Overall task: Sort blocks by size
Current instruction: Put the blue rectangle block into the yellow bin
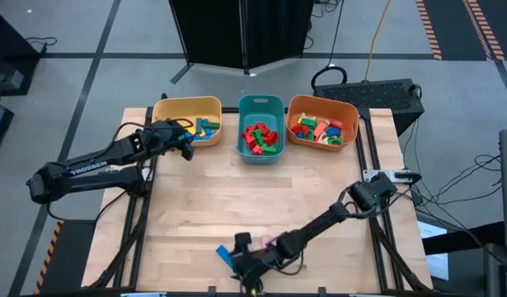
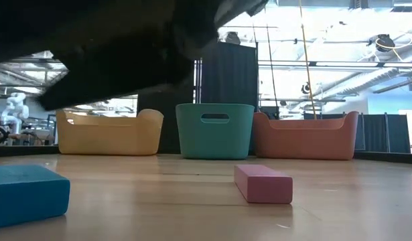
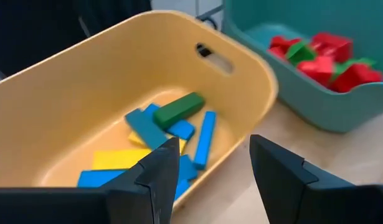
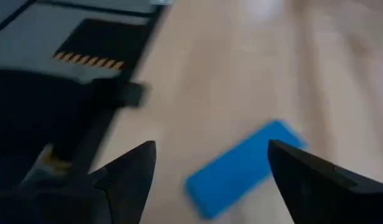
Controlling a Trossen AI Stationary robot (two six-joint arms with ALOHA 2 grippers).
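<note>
A blue block [image 1: 225, 255] [image 4: 244, 167] and a pink block [image 2: 262, 183] lie flat on the table near its front edge. My right gripper [image 1: 240, 259] [image 4: 211, 149] hovers open just beside the blue block, which shows ahead of its fingers, apart from them. My left gripper [image 1: 185, 148] [image 3: 214, 146] stands open and holds nothing, over the near rim of the yellow bin [image 1: 187, 115]. Blue, green and yellow long blocks [image 3: 169, 127] lie in that bin. In the low view a dark arm fills the upper left.
Three bins stand in a row along the far edge. The yellow bin is on the left. The teal bin [image 1: 260, 107] in the middle holds red and green blocks. The orange bin [image 1: 321, 106] on the right holds mixed small pieces. Bare wood lies between bins and front edge.
</note>
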